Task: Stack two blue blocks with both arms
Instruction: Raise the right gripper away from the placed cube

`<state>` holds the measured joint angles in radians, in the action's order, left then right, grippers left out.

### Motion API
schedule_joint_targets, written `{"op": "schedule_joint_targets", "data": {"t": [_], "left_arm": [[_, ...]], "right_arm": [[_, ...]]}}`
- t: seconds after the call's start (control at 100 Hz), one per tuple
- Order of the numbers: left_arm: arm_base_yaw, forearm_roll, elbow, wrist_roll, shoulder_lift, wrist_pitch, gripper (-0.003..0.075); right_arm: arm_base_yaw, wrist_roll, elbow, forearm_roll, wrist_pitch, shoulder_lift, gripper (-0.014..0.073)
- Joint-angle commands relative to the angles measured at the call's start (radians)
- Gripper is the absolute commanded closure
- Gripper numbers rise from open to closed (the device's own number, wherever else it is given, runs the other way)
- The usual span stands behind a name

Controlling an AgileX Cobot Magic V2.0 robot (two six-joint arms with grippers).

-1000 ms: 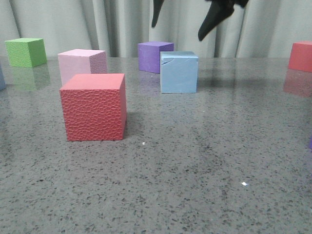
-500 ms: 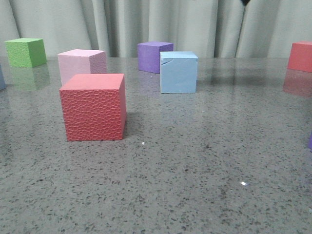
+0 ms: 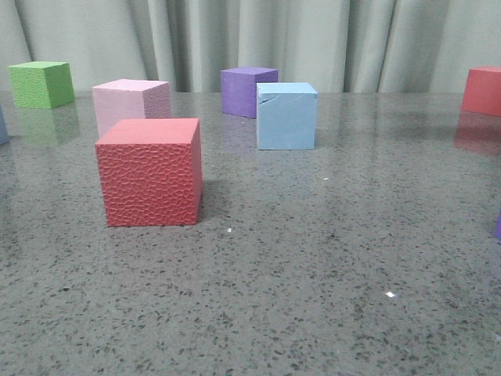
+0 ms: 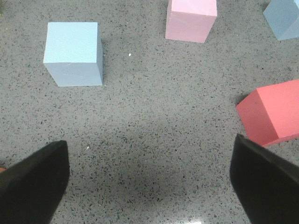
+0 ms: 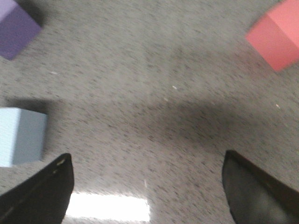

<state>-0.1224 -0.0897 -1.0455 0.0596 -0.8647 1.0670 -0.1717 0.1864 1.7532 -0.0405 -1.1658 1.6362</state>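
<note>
Grey table [image 3: 329,258] — blue block [image 3: 286,116] free; both end effectors [image 4: 149,182] [image 5: 147,186] spread wide, empty.

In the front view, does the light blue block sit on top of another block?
No, the light blue block stands alone on the table, nothing under it.

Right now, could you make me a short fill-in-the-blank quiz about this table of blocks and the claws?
The purple block stands behind the ___ block. The nearest block in the front view is ___. Both the left claw and the right claw are ___ and hold nothing.

Missing words: blue; red; open
</note>
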Motion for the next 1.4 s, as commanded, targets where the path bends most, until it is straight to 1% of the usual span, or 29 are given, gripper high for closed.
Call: {"op": "schedule_joint_targets", "data": {"t": [0.0, 0.2, 0.41, 0.66, 0.87, 1.06, 1.39], "left_arm": [[-0.006, -0.017, -0.034, 0.000, 0.001, -0.057, 0.0057], [-0.006, -0.017, -0.034, 0.000, 0.001, -0.057, 0.0057], [-0.006, -0.017, -0.034, 0.000, 0.001, -0.057, 0.0057], [-0.006, -0.019, -0.034, 0.000, 0.001, -0.057, 0.0057], [-0.006, -0.019, -0.034, 0.000, 0.001, -0.057, 0.0058], [-0.006, -0.019, -0.034, 0.000, 0.001, -0.057, 0.0058], [-0.006, -0.019, -0.034, 0.000, 0.001, -0.066, 0.0059]], "right_arm": [[0.035, -0.026, -0.059, -0.011, 0.081, -0.108, -0.0041], [0.084, -0.036, -0.297, -0.011, 0.168, -0.273, -0.0041], [0.093, -0.054, -0.524, -0.024, 0.234, -0.436, -0.0041], [0.093, -0.069, -0.707, -0.024, 0.276, -0.618, -0.0041], [0.093, -0.069, -0.779, -0.024, 0.278, -0.757, -0.0041], [0.093, -0.069, -0.805, -0.029, 0.271, -0.841, -0.0041], [0.093, -0.069, -0.805, -0.044, 0.275, -0.857, -0.0041]]}}
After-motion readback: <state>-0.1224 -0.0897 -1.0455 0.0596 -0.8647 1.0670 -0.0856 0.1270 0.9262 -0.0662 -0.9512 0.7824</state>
